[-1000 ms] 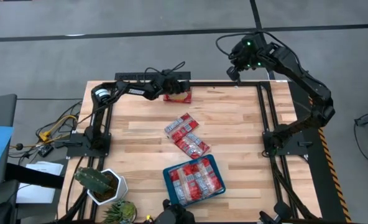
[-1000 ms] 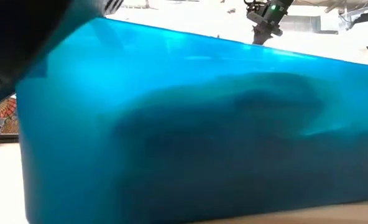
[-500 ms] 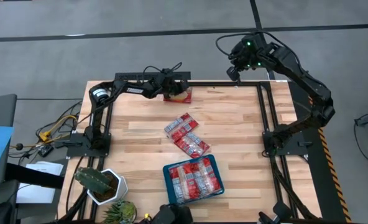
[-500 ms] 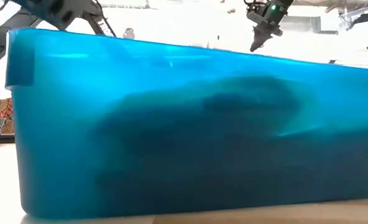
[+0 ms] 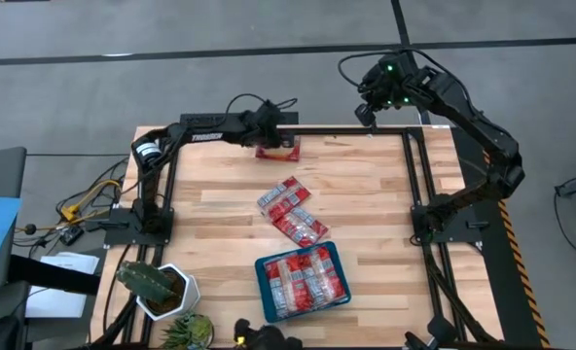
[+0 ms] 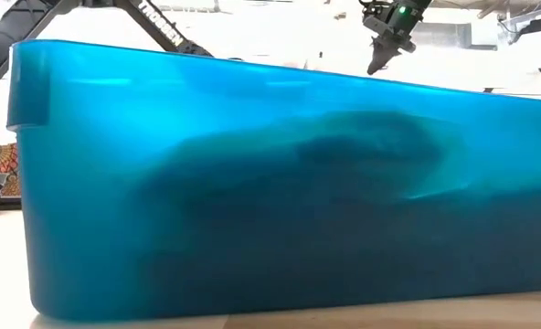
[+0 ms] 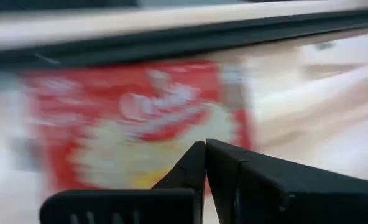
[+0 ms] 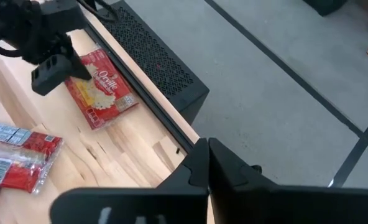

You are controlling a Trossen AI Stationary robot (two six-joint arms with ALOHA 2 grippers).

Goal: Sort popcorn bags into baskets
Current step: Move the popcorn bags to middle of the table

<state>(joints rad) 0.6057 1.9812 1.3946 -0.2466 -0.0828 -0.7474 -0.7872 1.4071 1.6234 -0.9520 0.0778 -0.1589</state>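
From above, the left gripper (image 5: 269,136) sits at the table's far edge over a wide popcorn bag (image 5: 278,149), having shifted slightly left along that edge since a second ago; the bag has not shifted. Two narrower bags (image 5: 291,209) lie mid-table, and the teal basket (image 5: 263,273) near the front already holds several. The right gripper (image 5: 364,114) waits raised beyond the far right corner. At table height, the basket wall (image 6: 252,183) fills the picture, and the dark shape that covered its left corner has cleared. The left wrist shows its fingers pressed together, gripping nothing, with the blurred bag (image 7: 140,124) just beyond them. The right wrist shows its own fingers likewise clenched empty. The pickup appears not yet begun.
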